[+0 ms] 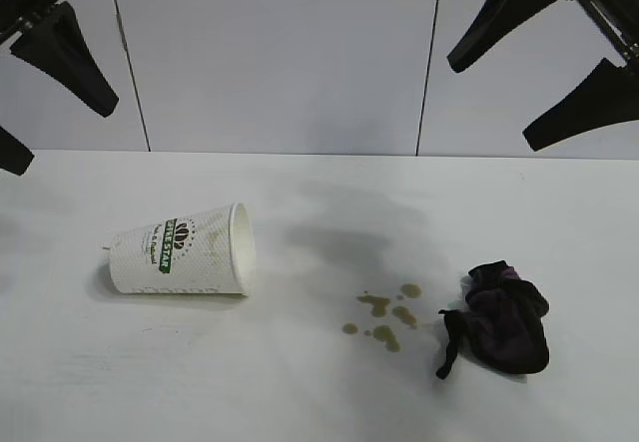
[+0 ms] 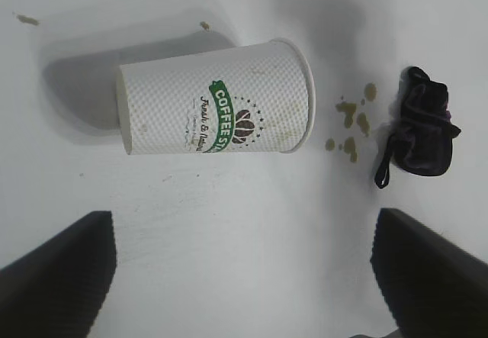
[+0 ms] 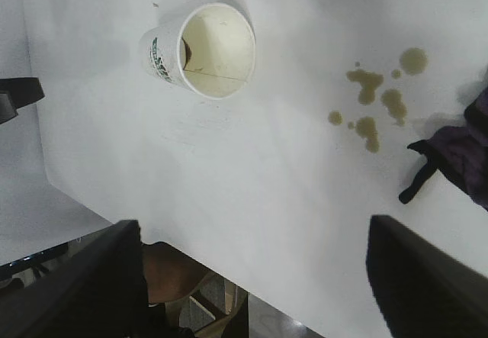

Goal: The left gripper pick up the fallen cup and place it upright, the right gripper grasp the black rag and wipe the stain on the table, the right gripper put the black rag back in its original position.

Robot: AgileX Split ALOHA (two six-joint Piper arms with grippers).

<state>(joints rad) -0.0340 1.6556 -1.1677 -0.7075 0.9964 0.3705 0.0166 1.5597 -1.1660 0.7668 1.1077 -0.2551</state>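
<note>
From the exterior view you see the white tapered paper cup (image 1: 185, 250) lying on its side on the wide white table (image 1: 300, 392), toward the table's left side, its open mouth turned toward the middle. Its green band reads in part "STAR"; the smaller script below is too small to read. The cluster of olive-brown drops forming the stain (image 1: 384, 312) sits right of the middle, and the small black rag with purple folds (image 1: 504, 327) lies just beside it, nearer the right edge. Bare table lies between cup and stain, and in front of all three toward the near edge. Your black left hand (image 1: 30, 93) hangs above the far left corner, fingers apart, holding nothing; your black right hand (image 1: 539, 88) hangs above the far right, fingers also spread and holding nothing.

In the left wrist view the cup (image 2: 217, 98) shows "COFFEE ST" on a green banner beside a brown bean logo, with script reading "Fresh &" beneath. The left hand's fingers (image 2: 57, 273) stand wide apart, well short of the cup.

In the right wrist view you look into the cup's mouth (image 3: 206, 48); the stain (image 3: 377, 98) and rag (image 3: 457, 159) are near, and the table's edge runs close under the spread fingers (image 3: 423, 277).
</note>
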